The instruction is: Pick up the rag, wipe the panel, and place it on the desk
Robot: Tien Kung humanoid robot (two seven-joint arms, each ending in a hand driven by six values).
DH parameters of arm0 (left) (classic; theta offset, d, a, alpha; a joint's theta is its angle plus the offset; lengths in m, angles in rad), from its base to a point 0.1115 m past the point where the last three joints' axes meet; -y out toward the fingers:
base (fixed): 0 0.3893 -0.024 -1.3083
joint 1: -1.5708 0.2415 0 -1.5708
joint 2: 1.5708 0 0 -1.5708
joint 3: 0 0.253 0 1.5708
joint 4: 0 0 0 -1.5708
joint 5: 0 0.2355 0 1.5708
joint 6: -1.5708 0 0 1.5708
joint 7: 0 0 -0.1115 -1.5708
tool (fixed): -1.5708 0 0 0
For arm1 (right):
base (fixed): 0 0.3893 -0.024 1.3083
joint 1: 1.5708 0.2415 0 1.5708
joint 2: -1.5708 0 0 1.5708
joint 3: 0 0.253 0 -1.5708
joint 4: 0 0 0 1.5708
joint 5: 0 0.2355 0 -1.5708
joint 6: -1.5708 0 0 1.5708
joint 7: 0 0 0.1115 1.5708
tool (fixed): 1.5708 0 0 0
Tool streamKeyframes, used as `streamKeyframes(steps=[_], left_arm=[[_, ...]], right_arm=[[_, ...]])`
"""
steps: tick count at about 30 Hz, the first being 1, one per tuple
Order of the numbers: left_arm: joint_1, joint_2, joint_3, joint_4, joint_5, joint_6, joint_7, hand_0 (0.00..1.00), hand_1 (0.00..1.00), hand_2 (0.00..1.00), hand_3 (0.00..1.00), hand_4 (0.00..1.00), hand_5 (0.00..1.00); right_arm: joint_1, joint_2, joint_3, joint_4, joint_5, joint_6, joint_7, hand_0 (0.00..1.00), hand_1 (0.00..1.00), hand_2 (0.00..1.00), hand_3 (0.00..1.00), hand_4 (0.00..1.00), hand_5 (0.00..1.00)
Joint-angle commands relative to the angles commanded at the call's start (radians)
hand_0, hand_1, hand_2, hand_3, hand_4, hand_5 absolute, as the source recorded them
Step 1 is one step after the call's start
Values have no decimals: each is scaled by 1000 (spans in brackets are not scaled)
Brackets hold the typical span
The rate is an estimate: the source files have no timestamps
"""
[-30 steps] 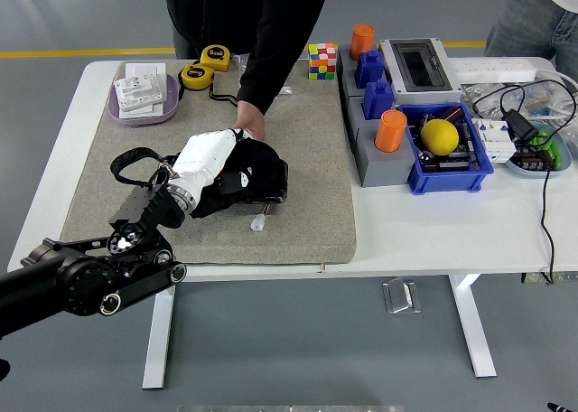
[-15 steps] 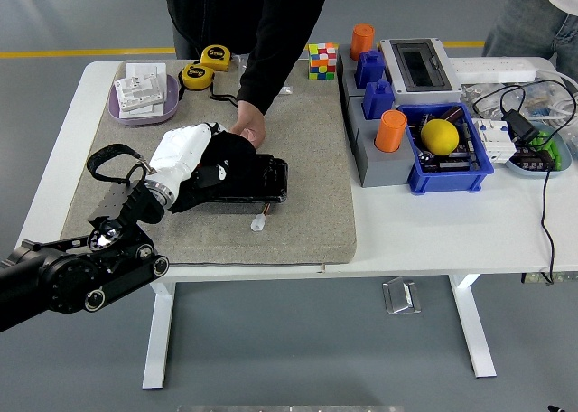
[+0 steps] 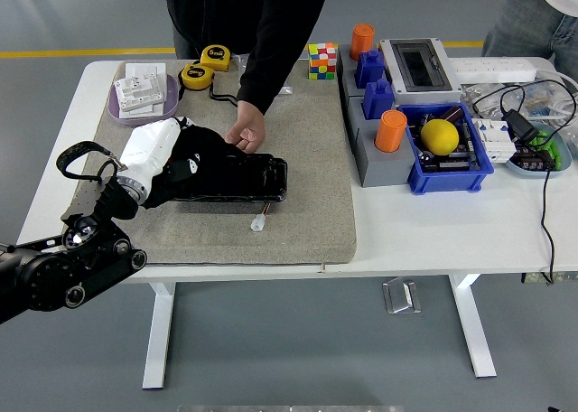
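white table [image 3: 433, 231] under me has a grey mat [image 3: 307, 204] near its left end, and the black panel [image 3: 239, 177] lies on it with a person's hand [image 3: 246, 134] steadying its far edge. my left hand [image 3: 176, 163] comes in low from the near left corner, fingers curled on the black rag [image 3: 149, 145], pressing it on the panel's left end. if i push too hard, the panel could slide or the rag could slip out.

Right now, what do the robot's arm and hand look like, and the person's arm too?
The robot's left arm is black, built of rounded segments with silver circular joint caps and a looping black cable. Its left hand is black with a white wrist section. The person's arm wears a black sleeve, hand bare.
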Motion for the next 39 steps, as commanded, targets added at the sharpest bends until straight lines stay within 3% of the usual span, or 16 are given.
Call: streamKeyframes(steps=[15, 23, 39], left_arm=[[39, 50, -60, 10, 19, -4, -2, 194, 121, 501, 487, 269, 2], [50, 61, -78, 16, 21, -3, -4, 194, 121, 502, 487, 269, 2], [13, -6, -8, 3, 4, -3, 3, 193, 120, 501, 487, 270, 2]], right_arm=[[0, 3, 12, 0, -6, 0, -1, 758, 569, 701, 599, 998, 548], [0, 3, 15, -1, -6, 0, -2, 759, 569, 702, 598, 998, 549], [6, -1, -3, 2, 1, 1, -2, 758, 569, 702, 599, 998, 548]])
